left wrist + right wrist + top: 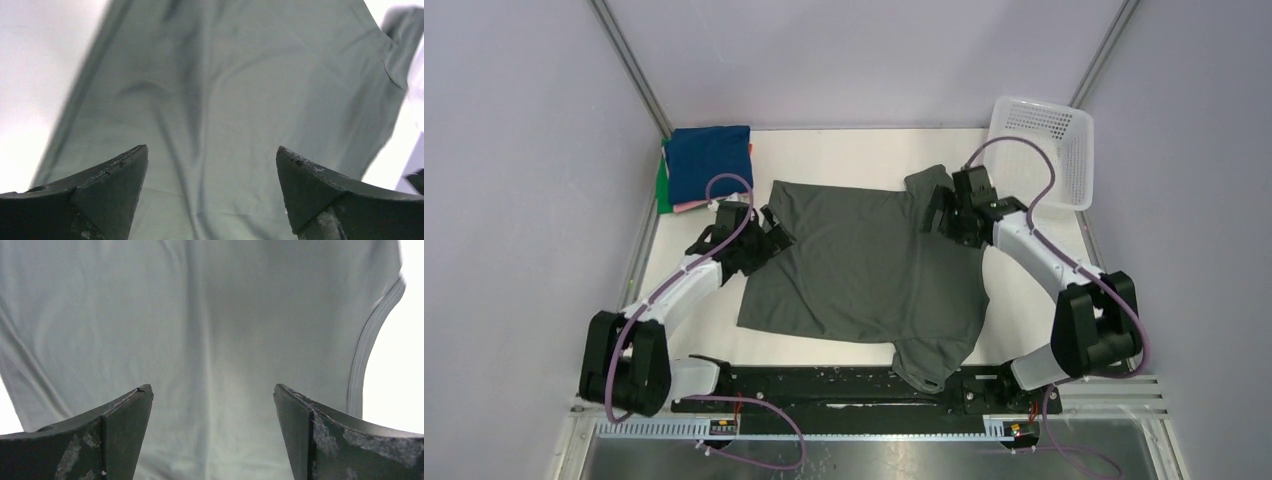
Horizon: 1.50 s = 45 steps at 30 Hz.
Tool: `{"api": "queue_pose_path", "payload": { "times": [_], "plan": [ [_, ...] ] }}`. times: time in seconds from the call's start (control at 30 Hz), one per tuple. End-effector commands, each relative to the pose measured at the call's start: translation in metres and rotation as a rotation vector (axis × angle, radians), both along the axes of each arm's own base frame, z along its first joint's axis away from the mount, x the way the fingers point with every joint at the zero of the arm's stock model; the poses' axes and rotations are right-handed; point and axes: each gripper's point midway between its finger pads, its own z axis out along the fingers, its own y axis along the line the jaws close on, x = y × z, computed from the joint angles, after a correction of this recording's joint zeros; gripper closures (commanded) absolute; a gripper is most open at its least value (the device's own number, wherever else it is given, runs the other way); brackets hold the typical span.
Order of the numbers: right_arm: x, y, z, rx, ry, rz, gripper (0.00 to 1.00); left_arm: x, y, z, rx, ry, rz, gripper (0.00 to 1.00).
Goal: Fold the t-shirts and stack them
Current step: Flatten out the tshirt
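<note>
The left tool [773,226] has its two dark fingers [112,172] spread well apart, nothing pinched between them, and it hangs over the far left corner of the dark grey-green t-shirt [864,270]; from its own wrist camera the cloth [225,75] fills nearly the whole view, softly creased. The right tool [937,212] is likewise parted and gripping nothing, poised over the far right part of the same shirt, by the sleeve [927,180] that points to the far edge. Its camera looks down on smooth cloth [200,315] with a stitched band [369,342] curving along the right. The shirt lies unfolded and sideways across the middle of the white surface [844,155], with its straight bottom edge to the left and its other sleeve [924,368] reaching the near edge, draped onto the black rail [804,385] between the arm bases. In the far left corner sits a stack of folded shirts, with a navy blue shirt [709,160] on top and slivers of a pink one [690,207] and a green one [662,188] peeping out below. In the far right corner stands a white mesh basket [1079,170], partly over the surface's edge; only its own mesh shows through the open top.
</note>
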Motion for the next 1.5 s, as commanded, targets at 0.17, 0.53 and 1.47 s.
{"api": "queue_pose_path", "payload": {
  "times": [0.17,0.53,1.47],
  "plan": [
    [-0.079,0.017,-0.058,-0.029,0.181,0.133,0.00,0.037,-0.067,-0.008,-0.165,0.011,-0.194,0.01],
    [-0.034,0.019,-0.101,-0.098,0.311,0.116,0.00,0.059,-0.063,-0.065,-0.155,0.145,-0.161,0.01],
    [0.046,-0.001,0.011,-0.076,0.081,0.073,0.00,0.047,0.019,0.043,0.085,-0.117,0.130,0.01]
  ]
}}
